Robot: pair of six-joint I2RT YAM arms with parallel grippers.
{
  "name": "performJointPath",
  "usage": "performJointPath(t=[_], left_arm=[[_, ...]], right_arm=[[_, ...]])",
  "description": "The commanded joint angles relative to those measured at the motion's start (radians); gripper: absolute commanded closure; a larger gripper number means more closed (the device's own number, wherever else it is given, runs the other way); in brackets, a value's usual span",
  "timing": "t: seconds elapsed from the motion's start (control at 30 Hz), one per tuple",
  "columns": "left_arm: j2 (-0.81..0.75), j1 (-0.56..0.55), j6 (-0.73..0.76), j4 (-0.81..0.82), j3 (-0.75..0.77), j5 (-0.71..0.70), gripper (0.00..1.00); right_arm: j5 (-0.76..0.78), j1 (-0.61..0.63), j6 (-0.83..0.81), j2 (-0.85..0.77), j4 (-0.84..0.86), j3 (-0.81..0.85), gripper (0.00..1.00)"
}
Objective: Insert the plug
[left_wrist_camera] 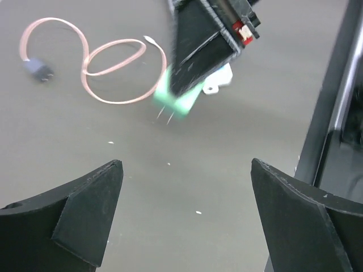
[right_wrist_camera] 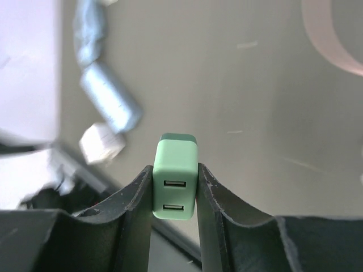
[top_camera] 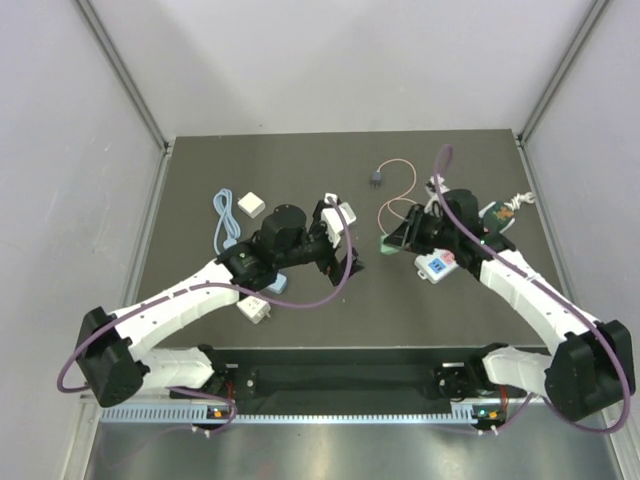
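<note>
The plug (top_camera: 376,179) is seen lying flat on the dark worktop (top_camera: 300,160), untouched by either arm. Its small dark grey head is placed beyond the green adapter (right_wrist_camera: 174,153), on the side away from the arm bases, and apart from it. Its thin pink cable (left_wrist_camera: 85,59) is laid in two loose loops between the head and the green adapter, and its tiny white tip (left_wrist_camera: 148,39) is found at the end of the loop nearest the adapter, close to it but not touching.

The green adapter is gripped by the right jaws, which are closed on its two long sides. Its face with two USB ports is turned toward the right wrist camera. In the left wrist view the adapter is blurred; two metal prongs are shown at its lower end, pointed toward the worktop, and whether they touch it cannot be told.

The left jaws are spread wide with nothing held between them, and are directed toward the green adapter from its left.

A white cube-shaped adapter (top_camera: 251,206) and a coiled light-blue cable (top_camera: 225,220) are seen well to the left of the green adapter. A white block with blue and red labels (top_camera: 436,264) is seen just to its right, nearer the arm bases.
</note>
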Motion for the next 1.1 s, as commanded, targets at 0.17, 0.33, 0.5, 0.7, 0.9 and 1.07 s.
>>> performJointPath(t=[0.17, 0.33, 0.5, 0.7, 0.9, 1.07], left_arm=[[-0.187, 0.0, -0.204, -0.039, 0.016, -0.276, 0.01], [-0.226, 0.017, -0.307, -0.149, 0.034, -0.447, 0.01], [-0.163, 0.019, -0.269, -0.295, 0.09, -0.561, 0.08], [-0.211, 0.019, -0.269, -0.24, 0.016, -0.644, 0.04], [-0.222, 0.019, -0.263, -0.243, 0.008, -0.671, 0.04], [-0.221, 0.019, -0.264, -0.242, 0.008, -0.683, 0.04]], right_arm=[[0.283, -0.285, -0.109, 0.063, -0.355, 0.166, 1.0], [0.476, -0.337, -0.048, 0.166, -0.5, 0.312, 1.0], [0.533, -0.391, -0.014, 0.269, -0.543, 0.399, 1.0], [0.618, -0.455, 0.015, 0.367, -0.527, 0.456, 1.0], [0.665, -0.488, 0.063, 0.424, -0.535, 0.477, 1.0], [0.681, -0.502, 0.073, 0.475, -0.52, 0.502, 1.0]])
